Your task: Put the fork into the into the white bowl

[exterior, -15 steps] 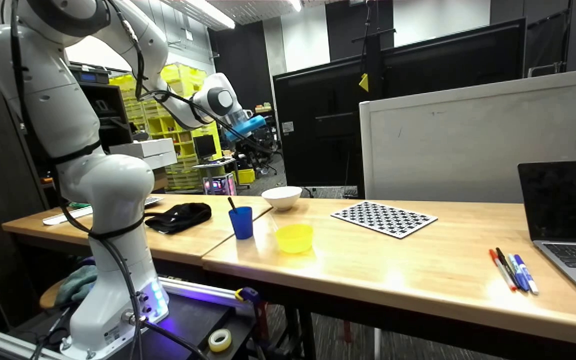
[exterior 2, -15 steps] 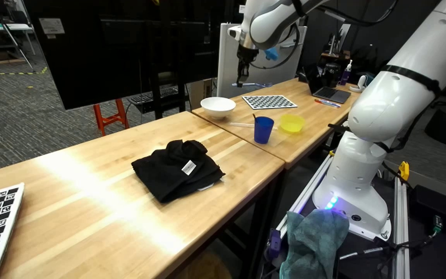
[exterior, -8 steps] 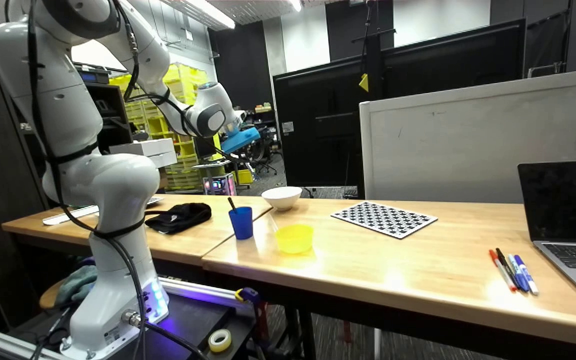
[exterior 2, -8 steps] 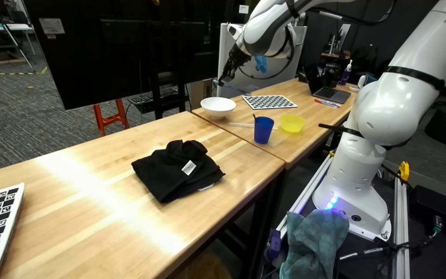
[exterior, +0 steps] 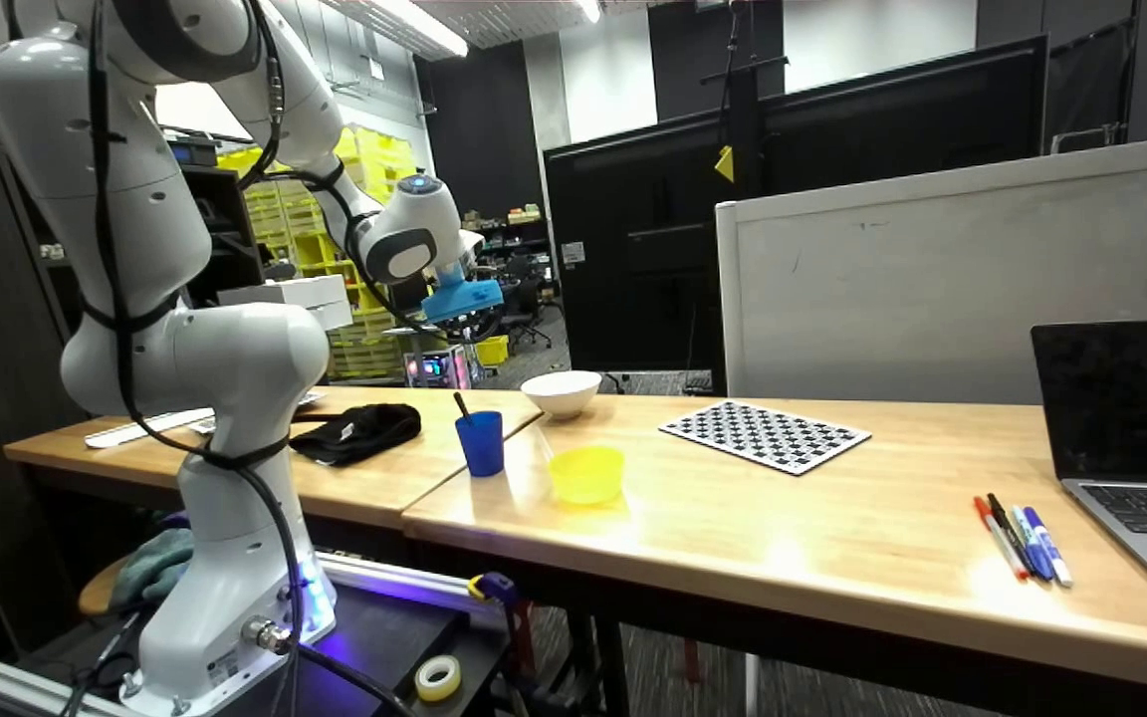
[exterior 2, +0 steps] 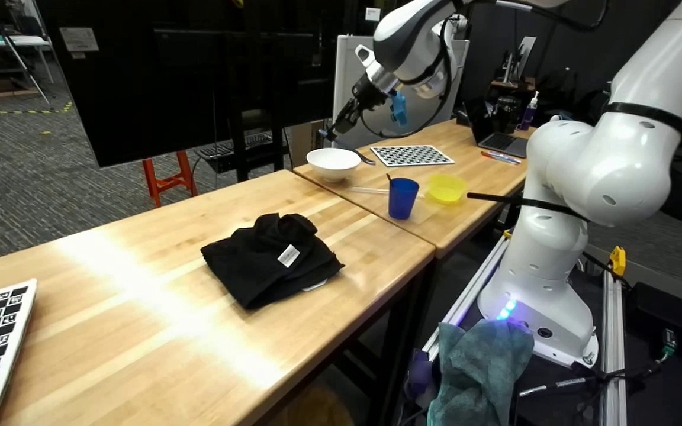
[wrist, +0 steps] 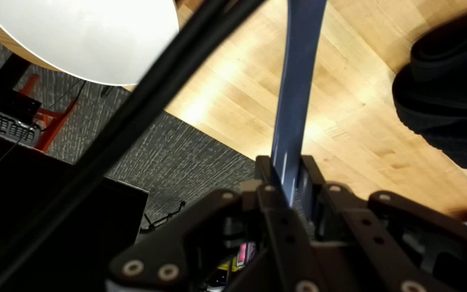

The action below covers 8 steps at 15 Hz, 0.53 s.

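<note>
The white bowl (exterior 2: 333, 164) stands on the table near the seam, also in an exterior view (exterior: 562, 393) and in the wrist view at upper left (wrist: 83, 36). My gripper (exterior 2: 333, 132) is just above and behind the bowl's rim in that exterior view, tilted. It is shut on the handle of a blue-grey fork (exterior 2: 366, 159). The fork slants down, its tines right of the bowl there; I cannot tell whether it is over the bowl. In the wrist view the fork (wrist: 298, 81) runs up from between my gripper's fingertips (wrist: 262, 164), its tines out of view.
A blue cup (exterior 2: 403, 199) holding a dark utensil and a yellow bowl (exterior 2: 446, 188) stand near the white bowl. A clear thin rod (exterior 2: 370, 190) lies between. A checkered board (exterior 2: 412, 155) and black cloth (exterior 2: 273, 260) lie on the tables. A dark cable (wrist: 136, 105) crosses the wrist view.
My gripper has moved closer to the white bowl, and the arm's wrist has turned. The held fork has tipped from level to tines-down. The bowls and cup have not moved.
</note>
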{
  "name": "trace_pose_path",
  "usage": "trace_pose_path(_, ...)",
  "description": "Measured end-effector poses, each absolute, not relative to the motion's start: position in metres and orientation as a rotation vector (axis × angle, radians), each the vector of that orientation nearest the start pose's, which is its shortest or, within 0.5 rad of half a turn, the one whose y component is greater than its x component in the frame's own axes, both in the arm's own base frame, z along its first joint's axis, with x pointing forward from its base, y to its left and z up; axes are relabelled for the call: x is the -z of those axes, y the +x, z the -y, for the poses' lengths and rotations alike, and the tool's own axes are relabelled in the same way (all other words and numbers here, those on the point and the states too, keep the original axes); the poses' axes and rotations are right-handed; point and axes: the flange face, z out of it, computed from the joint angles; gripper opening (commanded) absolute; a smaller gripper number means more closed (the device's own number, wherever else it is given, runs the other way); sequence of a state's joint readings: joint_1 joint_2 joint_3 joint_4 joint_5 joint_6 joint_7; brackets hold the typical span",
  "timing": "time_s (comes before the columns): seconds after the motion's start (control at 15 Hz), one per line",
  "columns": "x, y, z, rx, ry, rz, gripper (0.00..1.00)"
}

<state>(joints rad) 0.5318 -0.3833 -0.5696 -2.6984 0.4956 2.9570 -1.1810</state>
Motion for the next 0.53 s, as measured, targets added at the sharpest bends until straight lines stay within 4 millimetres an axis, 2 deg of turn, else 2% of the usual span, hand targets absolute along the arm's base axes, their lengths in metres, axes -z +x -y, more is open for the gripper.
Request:
trace_pose_path(0.27, -0.378, 0.431, 0.069, 0.914, -2.727, 1.055, 0.04)
trace_pose_path(0.53, -0.376, 0.448, 0.110, 0.879, -2.664, 1.280, 0.04)
